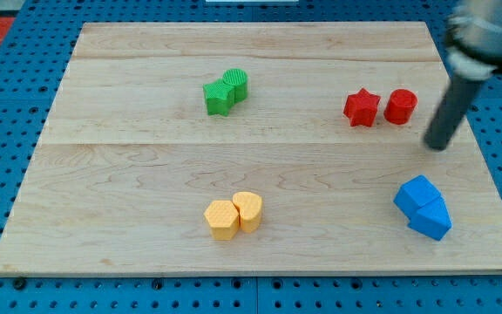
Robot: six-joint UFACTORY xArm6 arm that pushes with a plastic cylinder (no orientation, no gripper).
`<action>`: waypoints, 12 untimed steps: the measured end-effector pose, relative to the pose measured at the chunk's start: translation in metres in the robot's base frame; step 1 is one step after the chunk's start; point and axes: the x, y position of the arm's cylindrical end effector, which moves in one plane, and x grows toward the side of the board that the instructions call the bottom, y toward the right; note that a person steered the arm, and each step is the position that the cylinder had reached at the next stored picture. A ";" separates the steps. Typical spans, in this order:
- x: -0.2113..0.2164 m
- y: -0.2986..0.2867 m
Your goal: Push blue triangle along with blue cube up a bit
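Note:
The blue cube (416,194) and the blue triangle (431,218) lie touching each other near the view's bottom right of the wooden board (146,174), the triangle just below and right of the cube. My tip (438,146) is a dark rod end at the view's right, above the blue pair with a gap between them. It stands right of the red blocks.
A red star (362,108) and a red cylinder (400,106) sit side by side at the upper right. A green star (218,97) and green cylinder (236,84) touch at upper centre. Two yellow blocks (234,215) touch at bottom centre. Blue pegboard surrounds the board.

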 end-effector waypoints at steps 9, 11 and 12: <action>0.065 0.014; 0.163 -0.048; 0.147 -0.073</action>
